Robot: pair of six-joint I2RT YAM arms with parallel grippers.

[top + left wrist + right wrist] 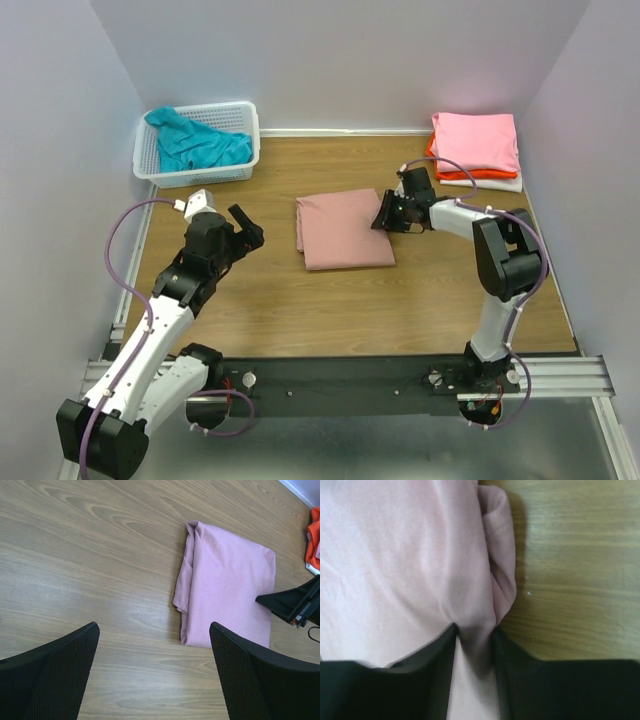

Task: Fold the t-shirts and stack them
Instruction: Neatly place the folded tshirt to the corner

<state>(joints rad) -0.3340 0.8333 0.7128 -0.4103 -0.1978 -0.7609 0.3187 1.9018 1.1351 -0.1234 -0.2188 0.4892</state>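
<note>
A folded dusty-pink t-shirt (345, 228) (225, 585) (410, 555) lies at the table's centre, its plain side up. My right gripper (385, 215) (474, 630) is at the shirt's right edge, with its fingers pinching a fold of the cloth between them. Left of the shirt, my left gripper (245, 228) (154, 626) hovers open over bare wood with nothing in it. At the back right, a bright pink t-shirt (476, 142) lies folded on an orange one (440, 165) and a white one (500, 183). A teal t-shirt (195, 145) lies crumpled in the basket.
The white lattice basket (160, 172) stands at the back left corner. Walls close the table at the back and on both sides. Both arm bases sit on the black rail along the near edge.
</note>
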